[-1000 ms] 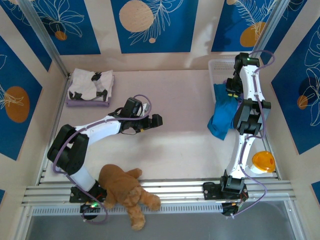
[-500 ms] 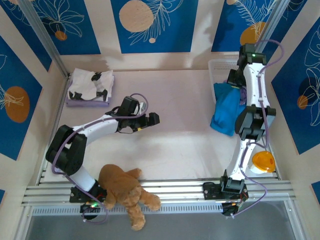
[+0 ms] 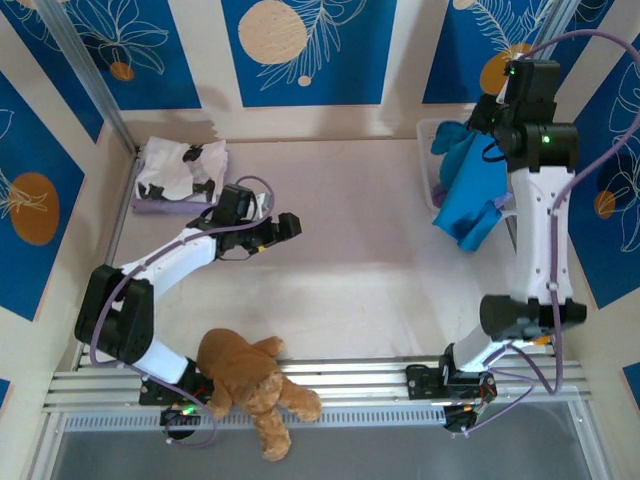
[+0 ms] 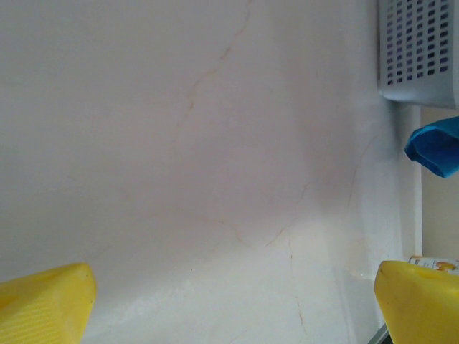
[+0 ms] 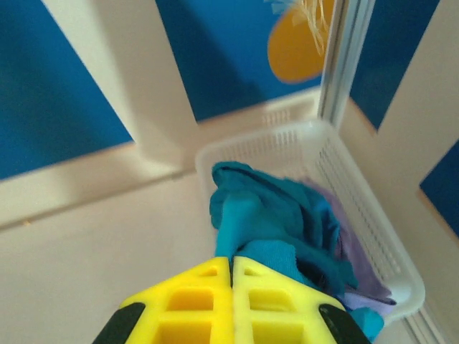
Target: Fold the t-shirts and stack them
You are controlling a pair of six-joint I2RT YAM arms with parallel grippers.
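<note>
While right tool (image 5: 231, 265) clamps teal t-shirt (image 5: 267, 218), seemingly over basket (image 5: 272, 140), left tool (image 3: 285, 226) gapes.

A pale cream table top (image 3: 370, 250) is seen, faintly veined like marble, and thin hairline marks can be made out on it in the left wrist view. It is enclosed on three sides by wall panels (image 3: 340, 60) painted deep blue, on which white leaf outlines and round discs (image 3: 272, 32) in peach and orange are drawn. The blue panels are separated by broad cream strips (image 3: 403, 50). Slanting metal posts (image 3: 85, 75) are set at the far corners. Grooved aluminium rails (image 3: 350, 380) are laid along the near edge. Soft, even light is cast, and only faint shadows are thrown
</note>
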